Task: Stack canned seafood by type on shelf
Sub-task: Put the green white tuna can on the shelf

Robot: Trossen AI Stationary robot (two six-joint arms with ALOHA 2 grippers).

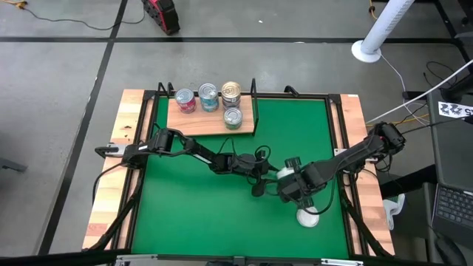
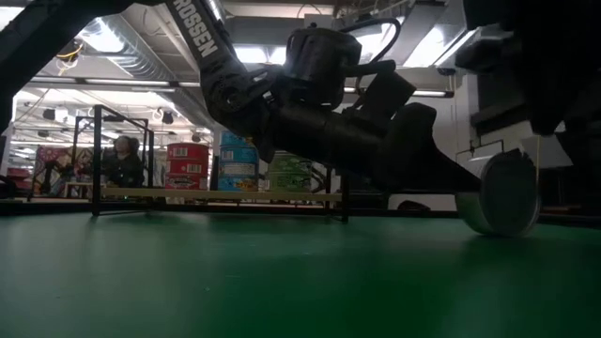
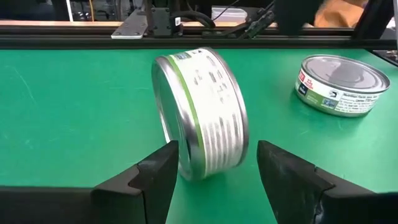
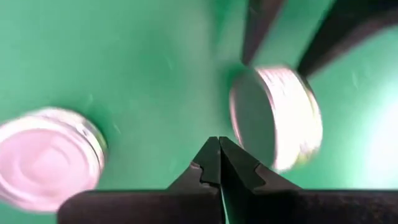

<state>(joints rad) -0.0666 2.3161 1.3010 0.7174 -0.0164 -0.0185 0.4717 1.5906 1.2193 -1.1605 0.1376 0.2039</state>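
Note:
A silver tin with a pale label (image 3: 202, 112) stands on its edge on the green mat (image 1: 192, 214); it also shows as the upright tin (image 2: 502, 192) and tin (image 4: 277, 118). My left gripper (image 3: 217, 168) is open, low and level, with a finger on either side of this tin's near part. My right gripper (image 4: 219, 149) is shut and points at the mat close beside the tin's flat face. A second tin (image 3: 342, 84) lies flat nearby, also seen as the flat tin (image 4: 46, 158) and tin (image 1: 307, 216). The wooden shelf (image 1: 199, 122) carries several tins (image 1: 208, 97). My left gripper has its fingers (image 3: 158, 177) beside the upright tin's lid rim (image 3: 163, 93) and label side; I cannot tell whether either finger touches it. My right gripper's shut fingertips (image 4: 219, 146) are close to the tin's flat face (image 4: 245, 124); I cannot tell whether they touch it.
The shelf stands at the mat's far edge with black uprights (image 1: 253, 87). A black frame (image 1: 336, 118) borders the mat. Both arms meet near the mat's middle (image 1: 273, 177). Open mat lies toward the near left (image 1: 177, 222). A person (image 2: 122, 161) shows in the room behind.

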